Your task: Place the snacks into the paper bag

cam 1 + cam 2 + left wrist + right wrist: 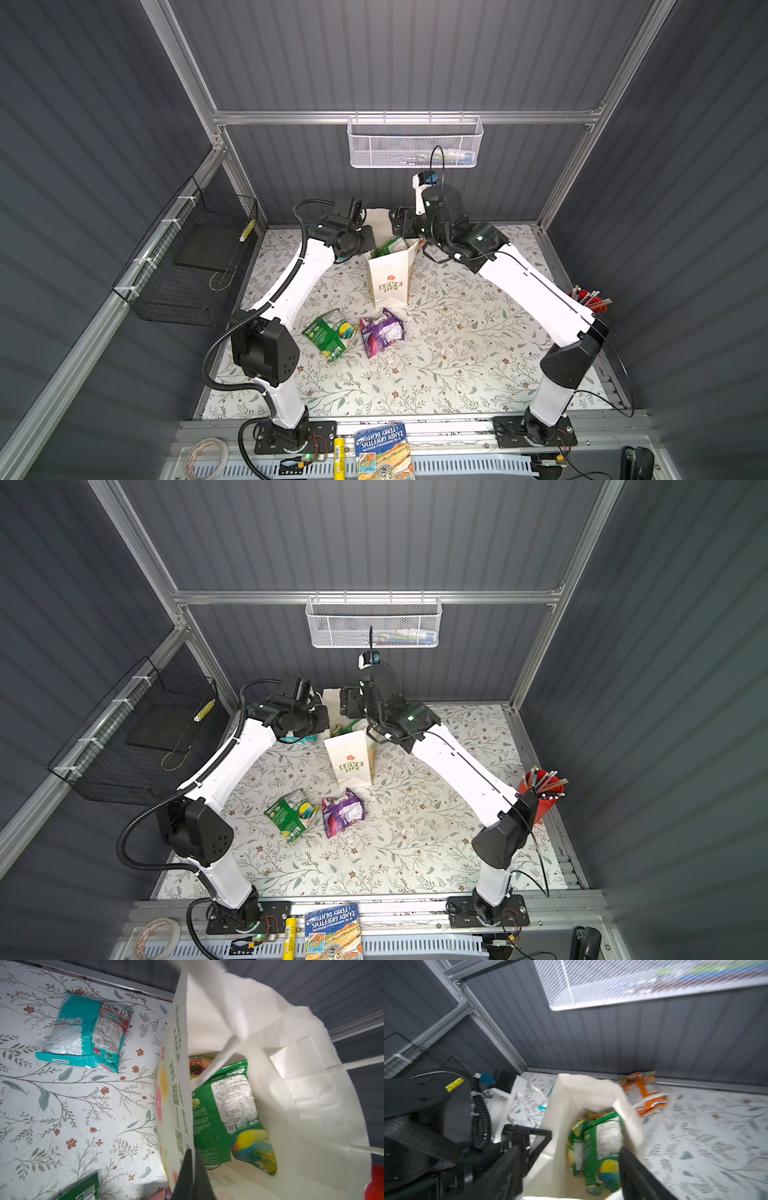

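Four views are covering this one moment, and each is giving me something the others are hiding. In both top views the paper bag (390, 282) is standing upright towards the back of the tabletop (478, 365). A green packet (330, 334) and a purple packet (380, 332) are lying side by side in front of it, the purple one just before its base.

Only a sliver of the teal packet (87, 1030) is showing in the top views, beneath the left arm (299, 274). The left wrist view is showing it whole, lying flat beside the bag. The orange-white packet (643, 1093) is appearing clearly only in the right wrist view, lying just behind the bag by the back wall.

The bag's inside is likewise opening only to the wrist cameras. There a bagged green packet (224, 1115) is resting over an orange-red packet (198, 1064).

The left gripper (191, 1167) is sitting closed, pinching the bag's side wall at the rim. The right gripper (571, 1153) is hanging over the bag's mouth with its fingers spread wide and nothing between them, though that view is blurred.

I am counting one bag, two grippers, four packets on the tabletop and at least two packets inside the bag.
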Controlling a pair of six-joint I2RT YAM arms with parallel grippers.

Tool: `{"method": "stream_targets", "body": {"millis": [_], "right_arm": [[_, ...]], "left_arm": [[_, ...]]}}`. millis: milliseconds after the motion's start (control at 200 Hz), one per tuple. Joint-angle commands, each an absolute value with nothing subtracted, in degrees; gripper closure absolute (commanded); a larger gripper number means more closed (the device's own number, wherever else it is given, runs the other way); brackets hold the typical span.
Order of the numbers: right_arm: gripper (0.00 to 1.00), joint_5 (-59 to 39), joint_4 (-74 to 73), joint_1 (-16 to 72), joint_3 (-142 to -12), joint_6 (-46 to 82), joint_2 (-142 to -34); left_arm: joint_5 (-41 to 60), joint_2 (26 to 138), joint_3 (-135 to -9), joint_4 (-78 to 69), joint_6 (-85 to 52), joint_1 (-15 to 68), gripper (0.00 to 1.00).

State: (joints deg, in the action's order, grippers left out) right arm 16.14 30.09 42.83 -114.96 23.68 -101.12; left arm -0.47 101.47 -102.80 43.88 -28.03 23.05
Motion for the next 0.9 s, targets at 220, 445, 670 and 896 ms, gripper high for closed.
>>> {"method": "stream_targets", "body": {"millis": [220, 445, 670, 896], "right_arm": [[0.07, 20.48, 37.9, 37.2, -118.11, 23.62, -105.01], [0.46, 13.07, 37.56, 34.57, -120.26, 25.14, -110.29], [1.0, 6.38, 28.37, 34.05, -111.34, 23.89, -102.69], [1.0, 4.47, 27.14, 31.35, -109.36, 22.78, -95.54]], "left_arm": [[-0.94, 100.04, -103.67, 44.32, -26.72, 22.59, 1.0], [-1.31, 99.82, -103.76, 44.38, -26.57, 22.59, 1.0], [-0.41, 100.38, -104.48, 44.35, -25.38, 22.39, 1.0], [8.44, 103.27, -110.82, 43.34, -24.53, 22.54, 1.0]]}}
